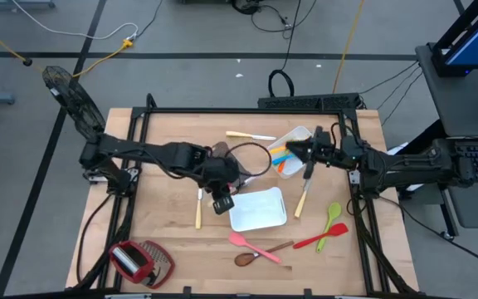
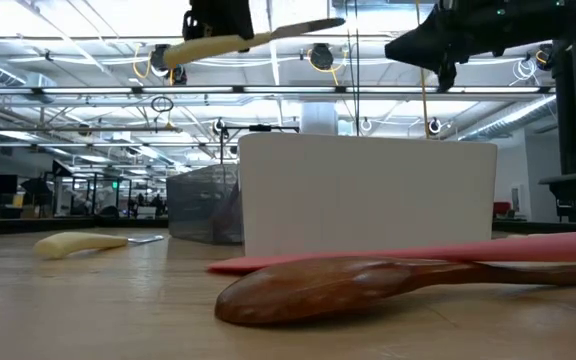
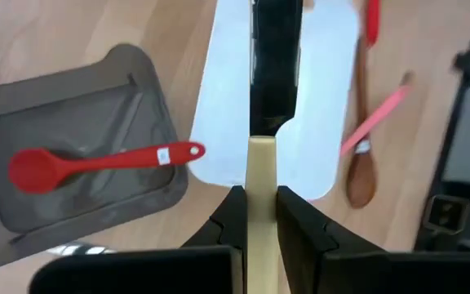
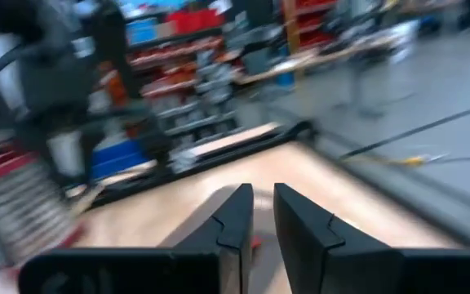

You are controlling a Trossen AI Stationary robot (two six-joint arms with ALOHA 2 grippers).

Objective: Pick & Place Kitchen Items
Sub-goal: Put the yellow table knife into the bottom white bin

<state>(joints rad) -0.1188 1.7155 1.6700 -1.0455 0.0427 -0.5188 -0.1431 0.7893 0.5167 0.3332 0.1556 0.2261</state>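
Pinched between my left fingers (image 3: 259, 214), a pale-handled knife (image 3: 260, 175) hangs above the white tray (image 3: 219, 114). My right fingers (image 4: 263, 214) look nearly closed and empty. Most utensils remain on the table (image 1: 164, 208).

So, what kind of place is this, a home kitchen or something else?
Likely a robotics lab or workshop, not a kitchen: a wooden table on a grey floor with loose cables, stocked shelves and bare ceiling pipes beyond it.

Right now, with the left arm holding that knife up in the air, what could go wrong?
Left gripper pinches the knife by its handle alone, so it could pivot or slip and drop onto the white tray. Right gripper hangs nearby, so the arms could clash.
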